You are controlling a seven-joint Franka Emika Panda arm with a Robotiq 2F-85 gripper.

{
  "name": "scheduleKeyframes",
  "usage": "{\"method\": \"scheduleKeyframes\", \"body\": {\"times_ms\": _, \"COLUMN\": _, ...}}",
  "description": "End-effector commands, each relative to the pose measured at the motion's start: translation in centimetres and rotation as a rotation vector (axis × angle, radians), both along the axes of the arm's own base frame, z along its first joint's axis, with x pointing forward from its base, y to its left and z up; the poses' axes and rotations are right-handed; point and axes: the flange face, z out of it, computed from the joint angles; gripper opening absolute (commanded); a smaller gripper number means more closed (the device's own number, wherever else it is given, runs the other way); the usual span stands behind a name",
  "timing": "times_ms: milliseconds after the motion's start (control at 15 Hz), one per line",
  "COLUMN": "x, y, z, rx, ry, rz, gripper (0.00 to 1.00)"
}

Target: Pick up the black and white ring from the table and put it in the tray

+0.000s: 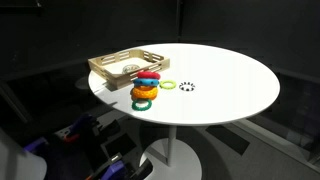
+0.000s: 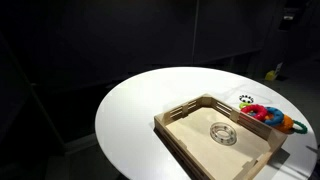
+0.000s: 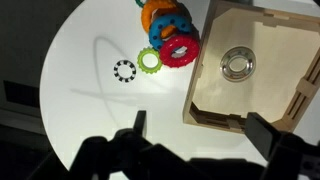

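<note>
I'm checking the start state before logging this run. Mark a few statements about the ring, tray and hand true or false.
1. The black and white ring lies on the table, outside the tray. True.
2. The tray is empty. False: a pale round object lies in it.
3. The hand grips the black and white ring. False: it is open, holds nothing and is apart from the ring.
4. The pale green ring lies between the black and white ring and the pile of coloured rings. True.
</note>
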Motion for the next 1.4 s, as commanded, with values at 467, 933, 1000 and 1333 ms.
{"method": "scheduleKeyframes", "body": {"times_ms": 467, "x": 1.4, "y": -0.8, "z": 0.3, "rx": 0.0, "ry": -0.016, "rz": -0.047, "gripper": 1.0}}
{"method": "scheduleKeyframes", "body": {"times_ms": 933, "x": 2.8, "y": -6.0, "z": -0.7, "rx": 0.039, "ry": -0.065, "rz": -0.176, "gripper": 1.0}}
{"method": "scheduleKeyframes", "body": {"times_ms": 1000, "x": 2.9, "y": -6.9, "z": -1.0, "rx": 0.045, "ry": -0.076, "rz": -0.198, "gripper": 1.0}}
{"method": "scheduleKeyframes", "body": {"times_ms": 1333, "x": 3.4, "y": -10.7, "z": -4.2, "rx": 0.072, "ry": -0.122, "rz": -0.314, "gripper": 1.0}}
